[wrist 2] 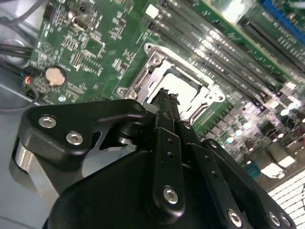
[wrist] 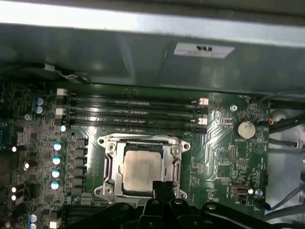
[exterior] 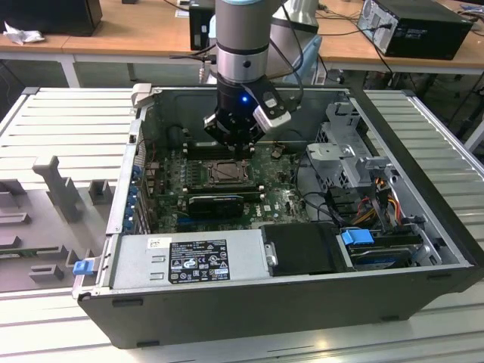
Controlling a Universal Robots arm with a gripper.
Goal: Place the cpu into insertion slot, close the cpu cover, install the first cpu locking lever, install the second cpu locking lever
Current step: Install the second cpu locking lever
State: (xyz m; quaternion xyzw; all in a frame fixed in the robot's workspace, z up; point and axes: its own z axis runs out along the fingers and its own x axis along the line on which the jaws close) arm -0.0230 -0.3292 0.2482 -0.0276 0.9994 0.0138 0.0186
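Note:
The cpu [wrist: 140, 167] lies flat in the insertion slot [wrist: 106, 168] on the green motherboard, its pale metal top showing through the window of the cpu cover [wrist: 143, 141]. That silvery frame lies down over the chip. My gripper [wrist: 162, 185] hangs just above one edge of the socket, shut, with nothing between its fingers [wrist 2: 167, 124]. In the second wrist view the gripper [wrist 2: 167, 95] tip points at the cpu [wrist 2: 186, 88] and the cpu cover [wrist 2: 152, 64]. From outside, the gripper [exterior: 231, 151] stands inside the open computer case, over the insertion slot [exterior: 227, 172].
Long black memory slots [wrist: 133, 112] run beside the socket, toward the case wall [wrist: 143, 52]. A coin battery [wrist: 245, 129] sits on the board. A power supply [exterior: 189, 261], a drive cage [exterior: 344, 144] and cables [exterior: 378, 197] crowd the case. A grey tray [exterior: 45, 212] lies outside.

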